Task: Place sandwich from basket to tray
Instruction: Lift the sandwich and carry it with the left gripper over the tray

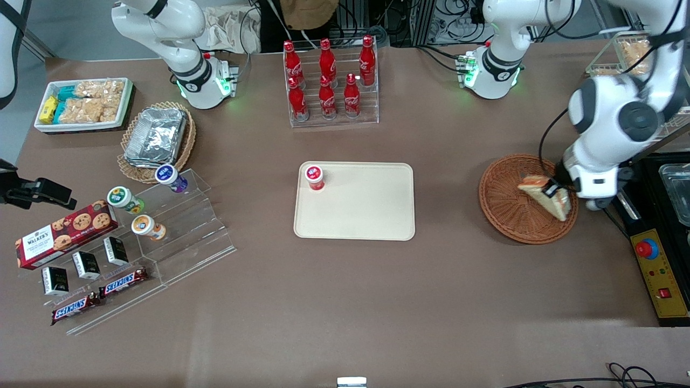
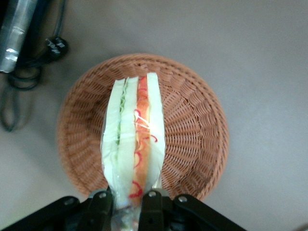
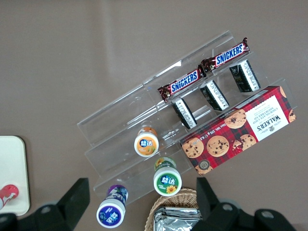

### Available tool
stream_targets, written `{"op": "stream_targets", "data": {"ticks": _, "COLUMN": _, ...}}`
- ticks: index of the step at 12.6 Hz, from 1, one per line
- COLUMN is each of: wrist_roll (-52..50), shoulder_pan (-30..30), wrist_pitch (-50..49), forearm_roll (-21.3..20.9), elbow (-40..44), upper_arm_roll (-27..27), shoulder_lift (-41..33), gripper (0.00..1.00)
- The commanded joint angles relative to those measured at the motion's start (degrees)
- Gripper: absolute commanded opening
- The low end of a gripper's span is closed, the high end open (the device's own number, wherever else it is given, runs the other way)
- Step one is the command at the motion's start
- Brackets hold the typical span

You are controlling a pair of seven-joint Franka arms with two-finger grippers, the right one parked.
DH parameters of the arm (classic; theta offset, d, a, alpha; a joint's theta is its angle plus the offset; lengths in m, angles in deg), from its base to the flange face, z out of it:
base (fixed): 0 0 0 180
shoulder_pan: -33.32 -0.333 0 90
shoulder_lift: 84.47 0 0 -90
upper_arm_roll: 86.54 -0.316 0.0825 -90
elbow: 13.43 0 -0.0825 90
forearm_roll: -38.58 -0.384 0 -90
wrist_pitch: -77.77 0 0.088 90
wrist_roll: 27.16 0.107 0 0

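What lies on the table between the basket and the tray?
Nothing: in the front view only bare brown table separates the basket from the tray. The tool, shut on the sandwich, is over the basket.

Cola bottles (image 1: 330,75), Snickers bars (image 1: 99,295), cookie box (image 1: 64,233).

The gripper (image 2: 126,204) is cut off by the wrist picture's edge, and the sandwich (image 2: 134,144) tip is hidden between its fingers (image 2: 150,207). In the front view, part of the basket (image 1: 509,199) rim is covered by the arm.
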Motion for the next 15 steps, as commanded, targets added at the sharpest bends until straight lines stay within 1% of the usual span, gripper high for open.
{"op": "stream_targets", "data": {"ticks": 1, "wrist_roll": 4.6, "shoulder_pan": 0.0, "wrist_pitch": -14.4, "forearm_roll": -0.3, "elbow": 14.8, "upper_arm_roll": 1.4, "shoulder_lift": 1.9, "gripper": 0.00}}
{"op": "stream_targets", "data": {"ticks": 3, "wrist_roll": 9.5, "shoulder_pan": 0.0, "wrist_pitch": -19.4, "forearm_roll": 0.4, "elbow": 20.0, "upper_arm_roll": 1.7, "shoulder_lift": 1.5, "gripper": 0.00}}
{"op": "stream_targets", "data": {"ticks": 4, "wrist_roll": 11.5, "shoulder_pan": 0.0, "wrist_pitch": -21.4, "forearm_roll": 2.3, "elbow": 22.6, "upper_arm_roll": 2.8, "shoulder_lift": 1.4, "gripper": 0.00}}
{"op": "stream_targets", "data": {"ticks": 6, "wrist_roll": 14.8, "shoulder_pan": 0.0, "wrist_pitch": -24.4, "forearm_roll": 2.9, "elbow": 26.4, "upper_arm_roll": 6.7, "shoulder_lift": 1.5, "gripper": 0.00}}
{"op": "stream_targets", "data": {"ticks": 8, "wrist_roll": 15.0, "shoulder_pan": 0.0, "wrist_pitch": -24.7, "forearm_roll": 3.2, "elbow": 28.1, "upper_arm_roll": 12.9, "shoulder_lift": 1.8, "gripper": 0.00}}
{"op": "stream_targets", "data": {"ticks": 12, "wrist_roll": 14.2, "shoulder_pan": -0.2, "wrist_pitch": -21.8, "forearm_roll": 3.1, "elbow": 29.7, "upper_arm_roll": 26.3, "shoulder_lift": 4.7, "gripper": 0.00}}
{"op": "stream_targets", "data": {"ticks": 14, "wrist_roll": 13.8, "shoulder_pan": -0.2, "wrist_pitch": -15.7, "forearm_roll": 3.2, "elbow": 26.8, "upper_arm_roll": 30.7, "shoulder_lift": 6.6, "gripper": 0.00}}
{"op": "stream_targets", "data": {"ticks": 15, "wrist_roll": 13.7, "shoulder_pan": -0.2, "wrist_pitch": -10.9, "forearm_roll": 3.2, "elbow": 22.8, "upper_arm_roll": 32.8, "shoulder_lift": 6.6, "gripper": 0.00}}
